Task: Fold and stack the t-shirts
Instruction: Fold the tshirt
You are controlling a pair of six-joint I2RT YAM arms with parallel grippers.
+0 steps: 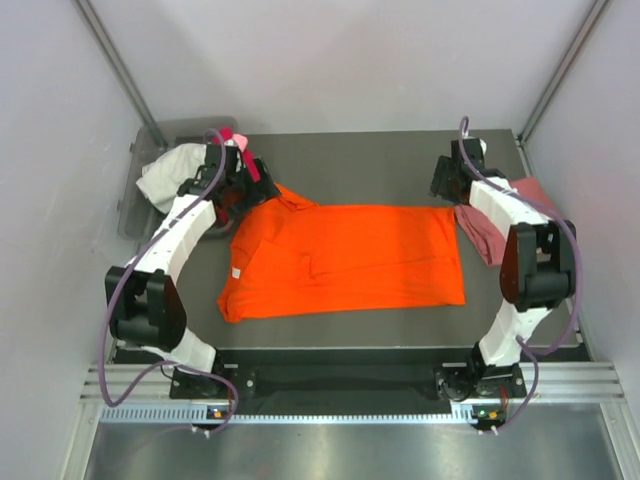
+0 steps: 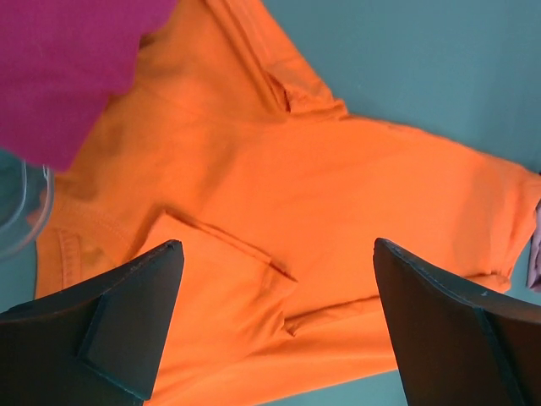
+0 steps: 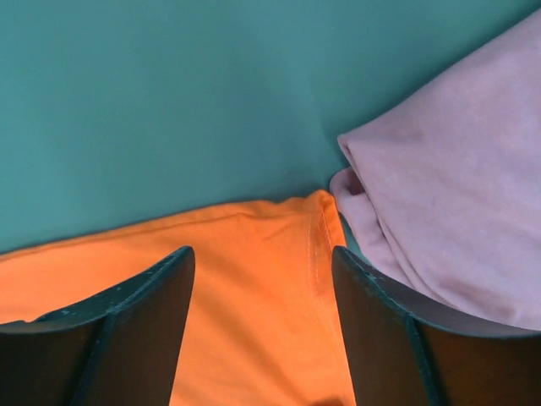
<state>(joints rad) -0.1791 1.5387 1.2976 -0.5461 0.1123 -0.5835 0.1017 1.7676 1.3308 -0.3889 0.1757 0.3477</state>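
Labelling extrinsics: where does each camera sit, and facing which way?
Top external: above and behind the arm bases, facing down at the table; left arm and right arm both show.
Left wrist: on the left arm, facing down past the open left tool at the orange t-shirt, collar end, and a magenta t-shirt.
Right wrist: on the right arm, facing down past the right tool at the shirt's hem corner and a pink t-shirt.
Shared: all three see the orange t-shirt.
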